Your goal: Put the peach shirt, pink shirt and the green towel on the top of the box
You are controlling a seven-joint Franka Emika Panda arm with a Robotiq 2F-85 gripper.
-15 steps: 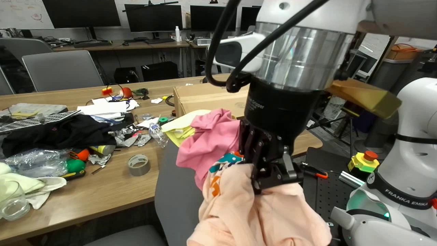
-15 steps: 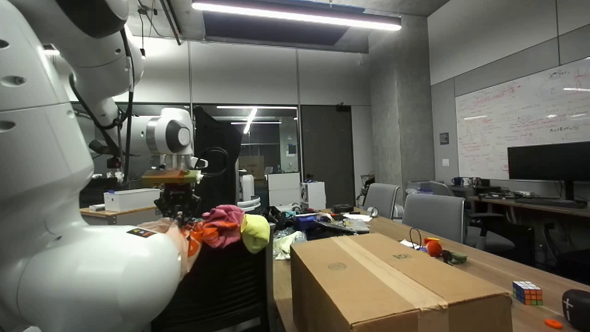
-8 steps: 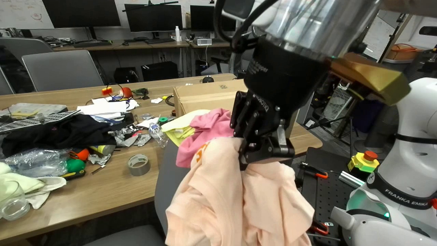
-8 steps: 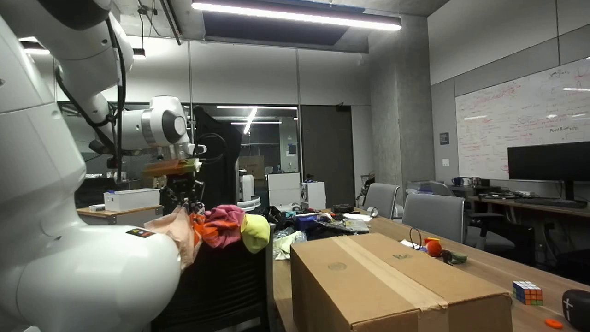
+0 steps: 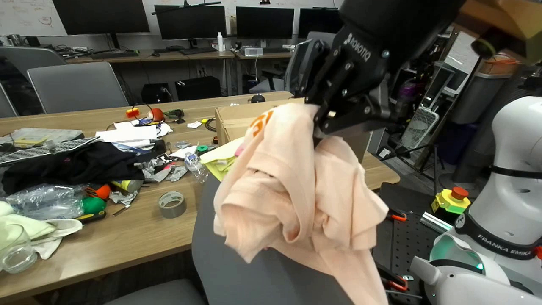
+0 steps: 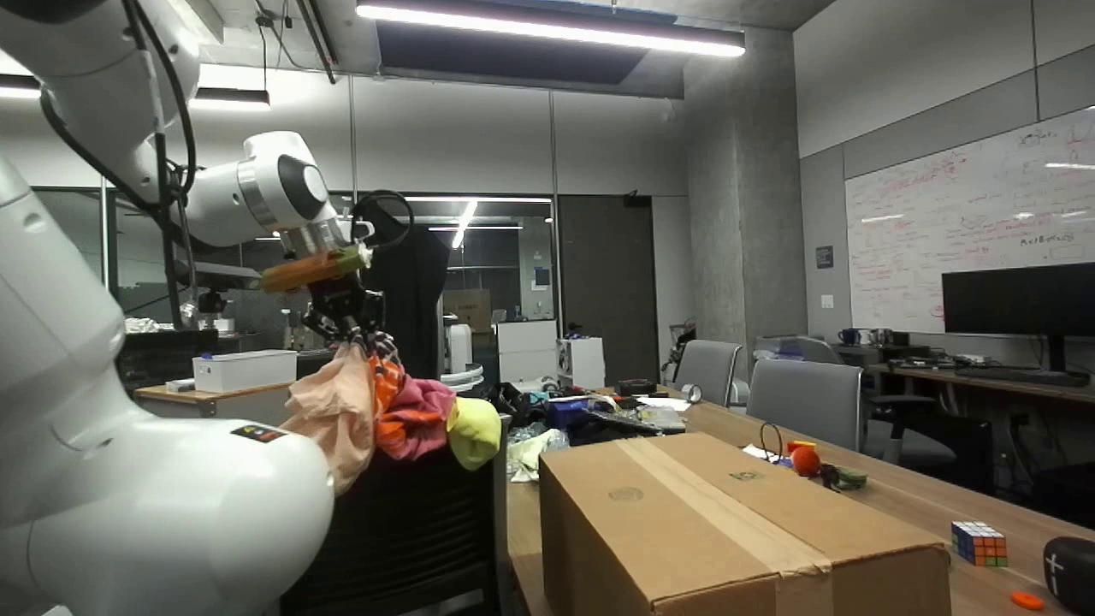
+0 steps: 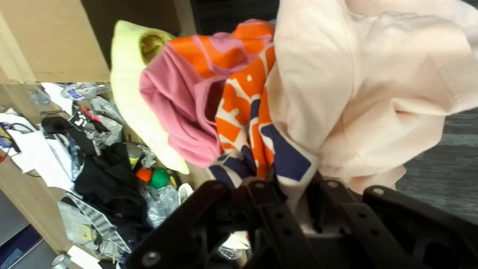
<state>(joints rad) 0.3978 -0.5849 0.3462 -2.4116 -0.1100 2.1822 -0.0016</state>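
Gripper (image 7: 296, 185) clamped on peach shirt (image 5: 288, 186), pale, rumpled, hanging in folds, orange and navy print

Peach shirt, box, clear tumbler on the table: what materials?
Peach shirt: soft cloth, matte, possibly cotton knit; loose, rounded folds.
Box: looks like cardboard, matte; plain brown faces, taped seam.
Clear tumbler: glossy, see-through with bright glints; glass or plastic, can't tell.

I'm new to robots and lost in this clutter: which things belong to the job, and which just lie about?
For the job:
gripper, closed on the peach shirt
pink shirt
green towel
box, to receive all three

Lying about:
tape roll
black cloth
pale green cloth
Rubik's cube
drinking glass
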